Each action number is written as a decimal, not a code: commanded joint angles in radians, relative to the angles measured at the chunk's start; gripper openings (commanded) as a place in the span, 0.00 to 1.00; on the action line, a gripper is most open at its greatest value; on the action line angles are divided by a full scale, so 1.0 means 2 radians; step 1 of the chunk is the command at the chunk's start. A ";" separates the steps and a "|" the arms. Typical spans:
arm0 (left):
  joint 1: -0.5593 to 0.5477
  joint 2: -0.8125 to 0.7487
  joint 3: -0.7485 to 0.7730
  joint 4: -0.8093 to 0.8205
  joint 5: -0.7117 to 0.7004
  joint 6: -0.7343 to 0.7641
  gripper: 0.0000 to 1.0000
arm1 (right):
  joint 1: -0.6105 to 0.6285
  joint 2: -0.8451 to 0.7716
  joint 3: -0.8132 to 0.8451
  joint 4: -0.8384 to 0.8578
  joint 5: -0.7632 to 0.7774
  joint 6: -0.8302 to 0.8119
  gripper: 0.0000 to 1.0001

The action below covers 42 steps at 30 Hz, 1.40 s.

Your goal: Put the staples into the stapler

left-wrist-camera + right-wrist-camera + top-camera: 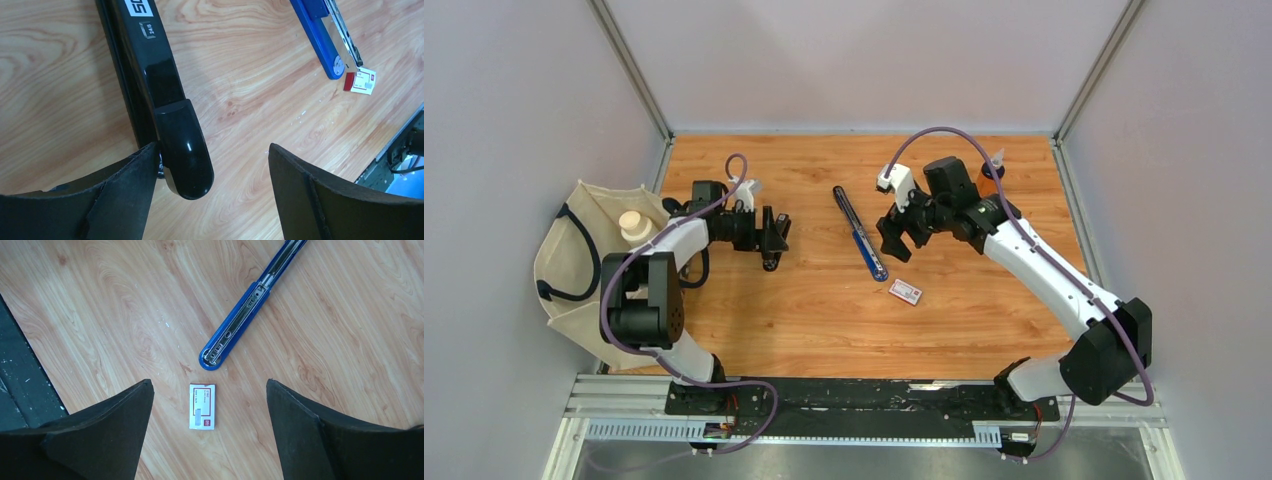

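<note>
— Grey walls (854,60) box in your wooden table (824,330) on three sides. Where should I start?

— With the stapler and the staples.

— Your blue stapler (861,235) lies near the middle of the table. It is swung open flat, and the right wrist view shows its metal channel facing up. Just off its blue end, not touching it, lies the staples box (905,292), white with a red-pink label, flat on the wood. A small grey rectangle shows at one end of the box. Whether that is the strip, I cannot tell.

— And my right gripper?

— Your right gripper (900,238) hangs over the table just beside the stapler, spread wide with nothing in it. From its wrist camera the box lies on the wood between the two dark fingers (100,440), and neither touches it.

— The left one?

— Your left gripper (771,241) is well to the left of the stapler, also spread wide and gripping nothing. Between its fingers lies the rounded end of a long glossy black body (160,75) marked 24/6. One finger's edge looks to be right against it; the other stands well clear.

— Anything else?

— An orange bottle (990,180) stands behind your right arm near the far edge. A cream cloth bag (574,270) slumps at the table's left side.
</note>
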 commanded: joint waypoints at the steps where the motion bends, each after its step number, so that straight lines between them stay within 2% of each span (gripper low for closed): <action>1: -0.023 0.008 0.003 -0.006 0.021 0.015 0.87 | -0.003 -0.002 -0.005 0.011 -0.009 -0.015 0.87; 21: -0.113 0.051 0.042 0.015 0.038 -0.022 0.88 | -0.011 -0.009 -0.025 0.023 -0.014 -0.023 0.87; 26: -0.122 0.056 0.052 0.043 0.039 -0.028 0.88 | -0.013 -0.011 -0.027 0.026 -0.015 -0.025 0.87; 31: -0.124 0.072 0.079 0.032 0.054 -0.027 0.88 | -0.014 -0.012 -0.031 0.026 -0.013 -0.030 0.87; 35: -0.124 0.041 0.088 -0.013 0.093 0.004 0.88 | -0.018 -0.017 -0.035 0.026 -0.020 -0.035 0.87; 42: -0.124 -0.065 0.109 -0.125 0.093 0.150 0.89 | -0.019 -0.022 -0.040 0.029 -0.029 -0.045 0.88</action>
